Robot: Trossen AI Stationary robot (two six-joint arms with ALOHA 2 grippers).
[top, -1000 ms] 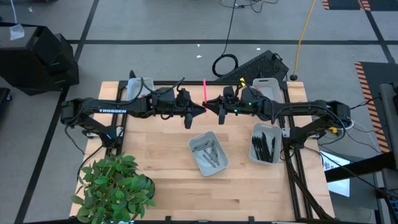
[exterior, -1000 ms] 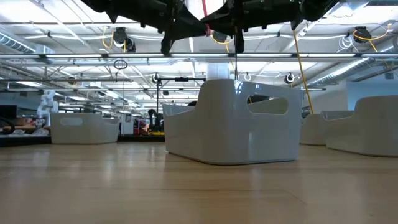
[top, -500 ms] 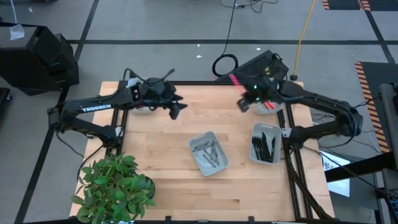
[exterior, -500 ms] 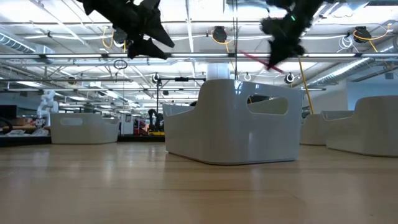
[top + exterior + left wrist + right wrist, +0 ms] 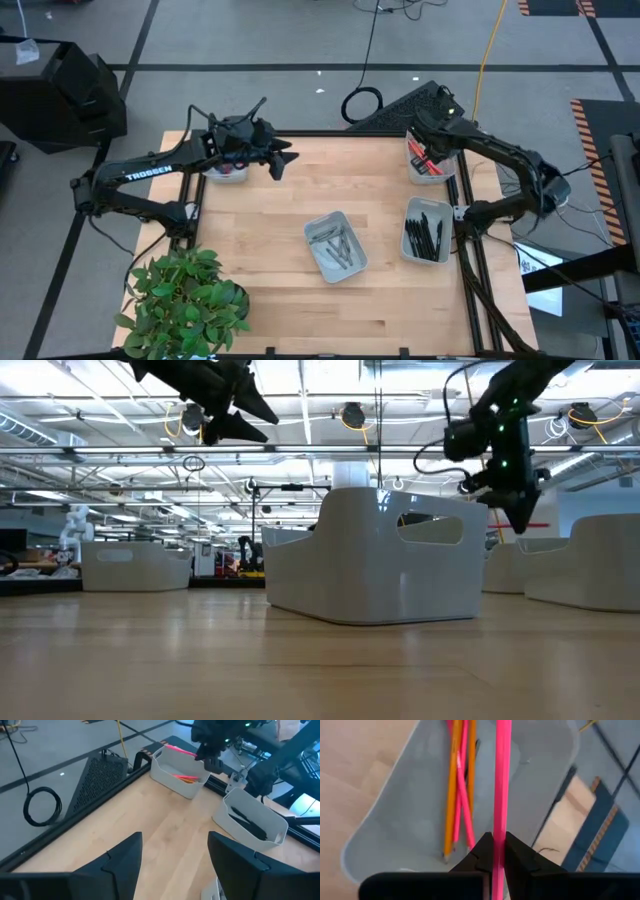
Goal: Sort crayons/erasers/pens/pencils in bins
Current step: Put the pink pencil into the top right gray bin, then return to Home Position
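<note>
My right jaws [image 5: 493, 851] pinch a long pink pencil [image 5: 500, 780] above the pale grey-blue pencil bin [image 5: 415, 810]; I should lower, align lengthwise, then release. Left jaws [image 5: 172, 851] gape empty.

Bright, even light falls from ceiling lamps [image 5: 350, 412] seen in the low view, leaving only soft shadows on the wooden table [image 5: 300, 195]. The right wrist view is blurred around the pink pencil [image 5: 501, 780]; the floor shows mild glare.

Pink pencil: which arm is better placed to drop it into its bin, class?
Right. Its gripper is shut on the pink pencil above the pencil bin; the left gripper is empty, far off.
</note>
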